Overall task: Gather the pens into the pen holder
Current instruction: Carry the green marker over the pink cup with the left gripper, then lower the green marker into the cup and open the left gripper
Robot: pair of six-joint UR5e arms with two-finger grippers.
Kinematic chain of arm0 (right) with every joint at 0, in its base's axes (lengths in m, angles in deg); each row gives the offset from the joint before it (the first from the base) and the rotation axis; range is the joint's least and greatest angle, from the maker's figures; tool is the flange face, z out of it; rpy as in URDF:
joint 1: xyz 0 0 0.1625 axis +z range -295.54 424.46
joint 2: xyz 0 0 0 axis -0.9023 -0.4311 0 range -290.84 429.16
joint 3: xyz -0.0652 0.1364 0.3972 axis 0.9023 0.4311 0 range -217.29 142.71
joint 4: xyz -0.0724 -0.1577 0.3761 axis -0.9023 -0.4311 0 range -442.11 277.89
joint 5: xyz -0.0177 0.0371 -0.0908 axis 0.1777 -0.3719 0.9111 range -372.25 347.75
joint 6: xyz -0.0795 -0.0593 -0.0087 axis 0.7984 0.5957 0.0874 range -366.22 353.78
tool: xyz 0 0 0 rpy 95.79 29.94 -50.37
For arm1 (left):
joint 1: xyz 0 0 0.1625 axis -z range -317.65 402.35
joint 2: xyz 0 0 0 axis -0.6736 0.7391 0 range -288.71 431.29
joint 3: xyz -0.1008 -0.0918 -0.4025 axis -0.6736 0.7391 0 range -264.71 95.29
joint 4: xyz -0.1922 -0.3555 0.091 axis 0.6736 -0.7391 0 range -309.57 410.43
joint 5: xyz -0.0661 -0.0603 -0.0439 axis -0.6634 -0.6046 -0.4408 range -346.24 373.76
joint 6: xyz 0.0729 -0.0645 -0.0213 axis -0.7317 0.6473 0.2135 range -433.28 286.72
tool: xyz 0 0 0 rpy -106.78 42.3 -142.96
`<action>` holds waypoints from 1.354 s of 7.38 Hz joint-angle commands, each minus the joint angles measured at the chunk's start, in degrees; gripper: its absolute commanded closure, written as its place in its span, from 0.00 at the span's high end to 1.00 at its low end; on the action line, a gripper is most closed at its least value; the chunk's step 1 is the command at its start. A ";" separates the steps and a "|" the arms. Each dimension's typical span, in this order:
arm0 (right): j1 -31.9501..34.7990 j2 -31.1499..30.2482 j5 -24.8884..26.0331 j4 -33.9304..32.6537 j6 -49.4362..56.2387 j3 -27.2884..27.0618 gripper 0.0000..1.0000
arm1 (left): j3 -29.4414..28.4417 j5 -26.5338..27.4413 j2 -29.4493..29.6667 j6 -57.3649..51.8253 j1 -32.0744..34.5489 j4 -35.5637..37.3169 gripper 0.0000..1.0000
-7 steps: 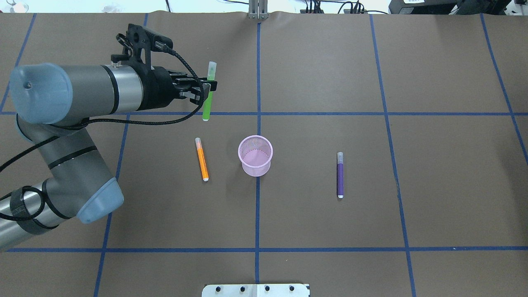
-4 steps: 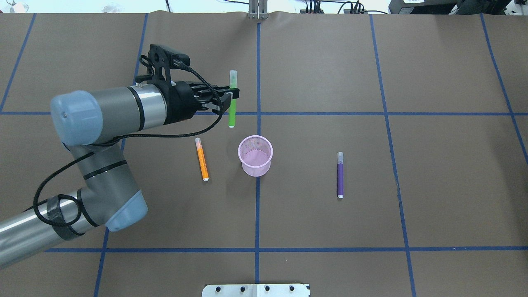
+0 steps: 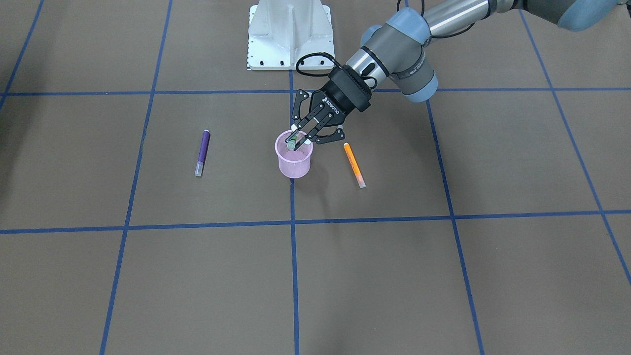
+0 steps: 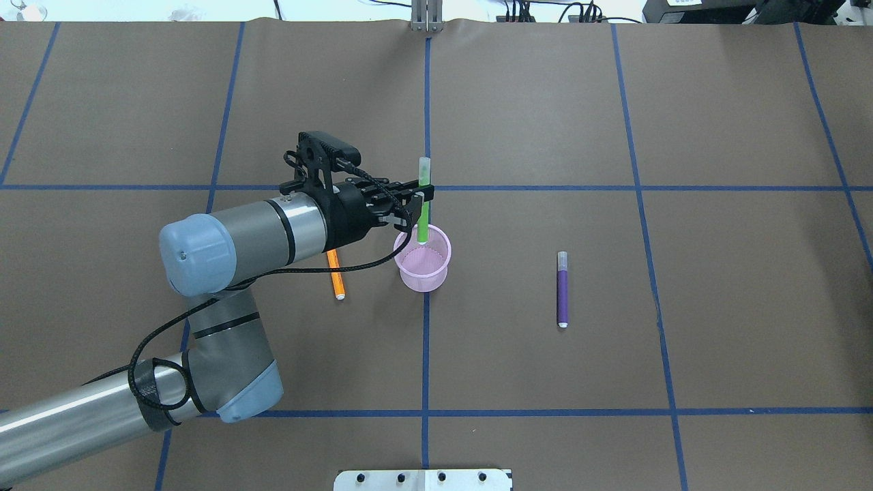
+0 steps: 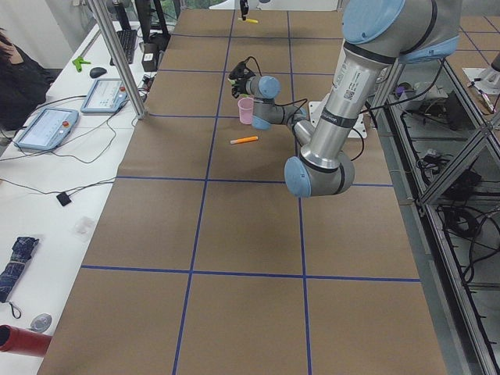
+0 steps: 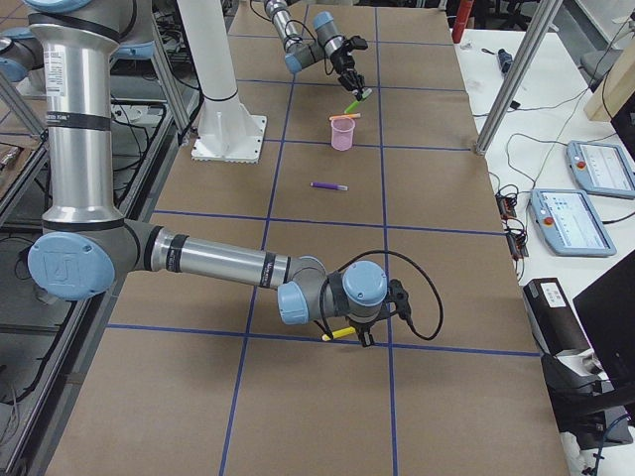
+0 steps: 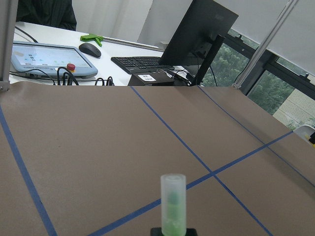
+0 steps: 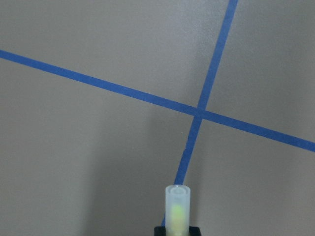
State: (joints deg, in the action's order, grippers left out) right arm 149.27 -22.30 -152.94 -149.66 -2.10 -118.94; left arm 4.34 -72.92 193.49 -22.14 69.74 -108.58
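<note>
My left gripper [image 4: 417, 200] is shut on the green pen [image 4: 423, 208] and holds it nearly upright, cap end up, just above the mouth of the pink mesh pen holder [image 4: 423, 267]. From the front, the gripper [image 3: 300, 138] hangs over the holder's rim [image 3: 294, 165], and the pen [image 3: 292, 144] is not in the cup. The orange pen [image 4: 336, 279] lies left of the holder, its top hidden under my arm. The purple pen [image 4: 563, 290] lies to the right. My right gripper [image 8: 177, 230] holds a yellowish pen [image 8: 177, 206], far from the holder.
Brown paper with a blue tape grid covers the table [image 4: 614, 375]. The robot's white base [image 3: 290, 34] stands in front of the holder, at the near edge. My right arm [image 6: 198, 263] stretches low over the table's right end. Monitors and control pendants [image 6: 585, 198] lie beyond the far edge.
My left arm has swung right and nearer with the green pen, from the far left of the holder to over its mouth. It now covers the orange pen's top end.
</note>
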 commanded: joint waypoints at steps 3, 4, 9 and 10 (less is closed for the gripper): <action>0.01 0.14 -0.55 0.14 0.01 -0.17 0.00 | -3.97 0.19 0.32 -0.25 -0.94 -1.03 0.00; 0.01 0.14 -0.55 0.06 0.01 -0.52 0.00 | -3.97 0.19 0.15 -0.25 -1.11 -1.03 0.00; 0.01 0.49 -0.72 0.06 0.01 -1.23 0.00 | -4.76 1.86 0.32 0.11 -2.87 -1.21 0.64; 0.01 0.49 -0.81 0.06 0.01 -1.40 0.00 | -4.32 1.78 0.32 0.11 -2.87 -1.21 0.75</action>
State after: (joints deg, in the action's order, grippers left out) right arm 149.27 -21.88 -153.68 -149.61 -2.09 -120.19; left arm -0.38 -71.10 193.76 -22.09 66.91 -109.79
